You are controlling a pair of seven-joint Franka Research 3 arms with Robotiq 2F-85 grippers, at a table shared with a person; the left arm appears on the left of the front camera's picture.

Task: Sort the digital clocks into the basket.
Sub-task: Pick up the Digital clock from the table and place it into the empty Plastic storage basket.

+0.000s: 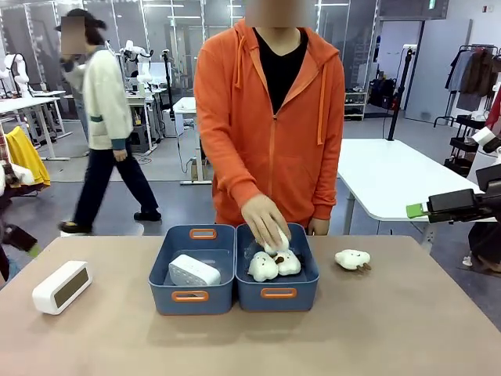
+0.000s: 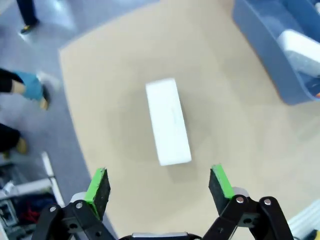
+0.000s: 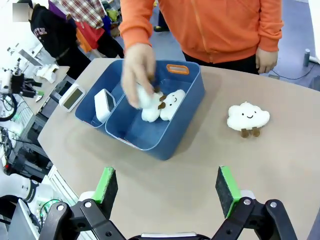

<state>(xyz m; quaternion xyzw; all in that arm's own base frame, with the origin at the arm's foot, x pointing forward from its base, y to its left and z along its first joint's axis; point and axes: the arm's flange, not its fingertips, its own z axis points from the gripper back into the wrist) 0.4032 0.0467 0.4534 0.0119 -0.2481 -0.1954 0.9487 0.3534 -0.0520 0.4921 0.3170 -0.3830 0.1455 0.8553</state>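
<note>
left hand gapes over one clock; plush toys crowd the right basket.

You have the whole near edge of the table bare, both near corners included. The loose clock by the left edge sits in the open, nothing touching it. The left basket has free floor around the second clock. The right basket is blocked by the person's hand and the plush toys inside. A stray plush lies just right of it.
</note>
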